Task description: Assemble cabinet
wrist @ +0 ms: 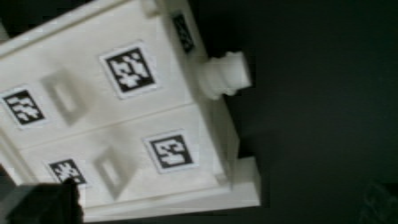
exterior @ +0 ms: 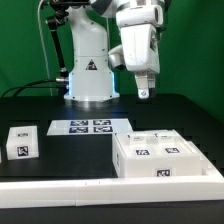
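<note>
Surface [exterior: 40,108]: black, matte, flat; green wall behind.
Fingers [exterior: 145,93]: pale, short, hanging in the air above the surface; wide apart.
Cabinet [exterior: 165,155]: white plastic box of blocky panels with square black-and-white tags and a round stub [wrist: 228,75]; rests on the surface at five o'clock from the fingers in the exterior view, well apart.
Marker board [exterior: 92,127]: thin, flat, white; seven o'clock.
</note>
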